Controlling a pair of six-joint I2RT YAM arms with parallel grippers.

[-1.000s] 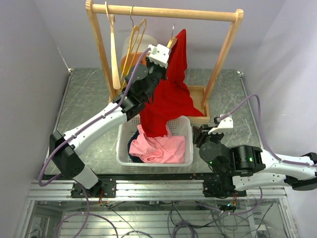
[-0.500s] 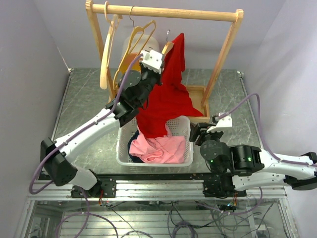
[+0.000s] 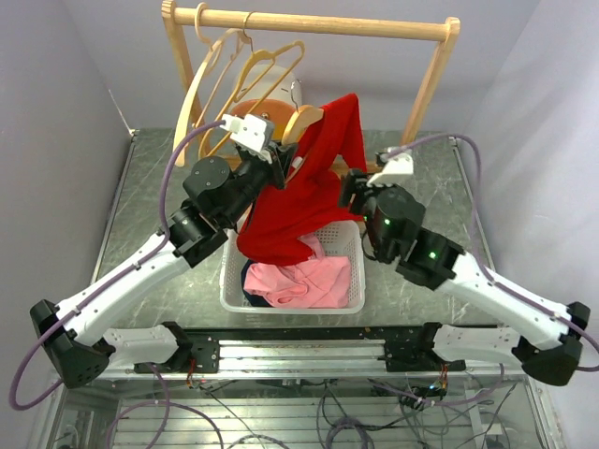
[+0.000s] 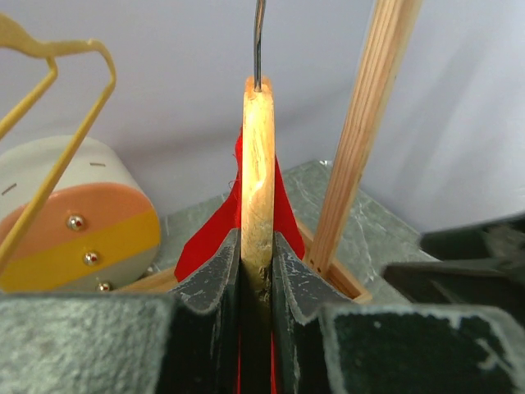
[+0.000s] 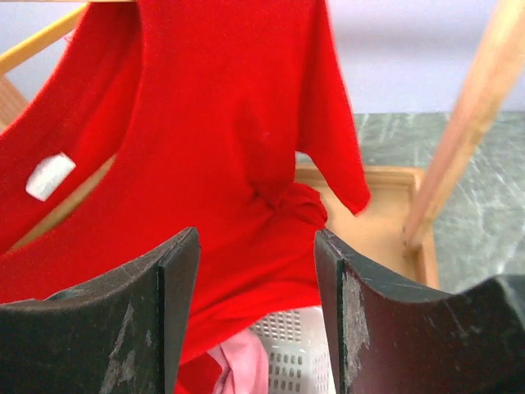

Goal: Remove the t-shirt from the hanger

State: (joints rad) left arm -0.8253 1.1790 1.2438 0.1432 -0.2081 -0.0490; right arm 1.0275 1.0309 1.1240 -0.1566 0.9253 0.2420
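Observation:
The red t-shirt (image 3: 304, 192) hangs on a wooden hanger (image 3: 305, 120) that is off the rail, its metal hook free in the air. My left gripper (image 3: 279, 154) is shut on the hanger's wooden body (image 4: 257, 164), with red cloth (image 4: 207, 245) on both sides of it. My right gripper (image 3: 352, 187) is open at the shirt's right side. In the right wrist view its jaws stand wide apart (image 5: 256, 242) in front of the shirt's body and sleeve (image 5: 221, 123), with no cloth between them.
A wooden rack (image 3: 318, 22) stands at the back with several empty hangers (image 3: 239, 84) on its left end. A white basket (image 3: 354, 281) with pink clothing (image 3: 304, 281) sits under the shirt. A white and orange round object (image 4: 74, 222) stands behind the rack.
My left gripper has carried the hanger and shirt toward the front and slightly leftward, away from the rail. My right arm has risen from the front right to the shirt's right side. The empty hangers swing.

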